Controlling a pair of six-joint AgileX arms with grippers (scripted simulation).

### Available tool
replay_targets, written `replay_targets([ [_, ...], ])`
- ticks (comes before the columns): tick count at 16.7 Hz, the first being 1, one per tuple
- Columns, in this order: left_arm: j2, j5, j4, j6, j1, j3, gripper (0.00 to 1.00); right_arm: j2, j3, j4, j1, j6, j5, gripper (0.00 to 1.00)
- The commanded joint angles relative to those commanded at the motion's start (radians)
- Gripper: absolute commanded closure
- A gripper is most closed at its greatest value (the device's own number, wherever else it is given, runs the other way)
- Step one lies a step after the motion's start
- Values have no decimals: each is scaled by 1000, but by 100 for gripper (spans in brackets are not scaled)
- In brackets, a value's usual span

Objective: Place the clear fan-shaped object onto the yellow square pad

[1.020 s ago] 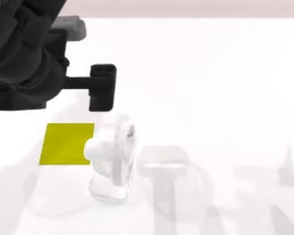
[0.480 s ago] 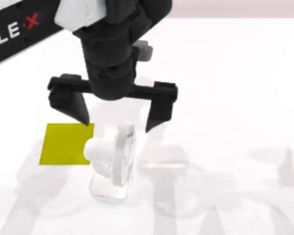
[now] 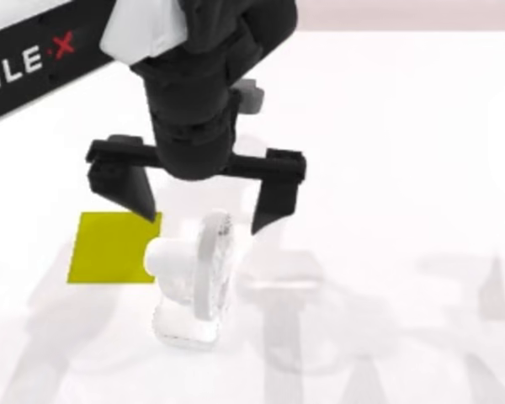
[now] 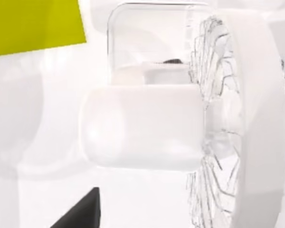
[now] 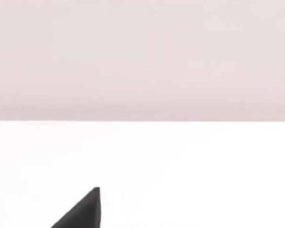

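The clear fan-shaped object (image 3: 194,282) stands on the white table with its round grilled disc on edge, and its rear cylinder overlaps the right edge of the yellow square pad (image 3: 109,247). My left gripper (image 3: 204,215) hangs open just above and behind the fan, one finger (image 3: 139,194) over the pad's far right corner and the other to the fan's right. In the left wrist view the fan (image 4: 142,128) fills the picture, with the pad (image 4: 33,23) in a corner and one dark fingertip (image 4: 80,213) showing. My right gripper (image 5: 142,190) is open, away from the fan, out of the top view.
Pale grey shadow shapes (image 3: 286,286) lie across the table to the right of the fan and along the front. The right wrist view holds only bare white table (image 5: 180,156), a pinkish wall behind it and one dark fingertip.
My left arm swung in from the far left until its gripper stood over the fan, then sank a little toward it. The fan and the pad have not moved.
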Motion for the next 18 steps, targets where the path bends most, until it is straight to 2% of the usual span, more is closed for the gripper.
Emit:
replay_targets([
  [5, 0, 0, 140, -1, -1, -140, 0, 0, 0, 0, 0, 0, 0, 0],
  [10, 0, 0, 158, -1, -1, -159, 0, 0, 0, 0, 0, 0, 0, 0],
  [18, 0, 0, 158, -1, -1, -159, 60, 0, 0, 0, 0, 0, 0, 0],
])
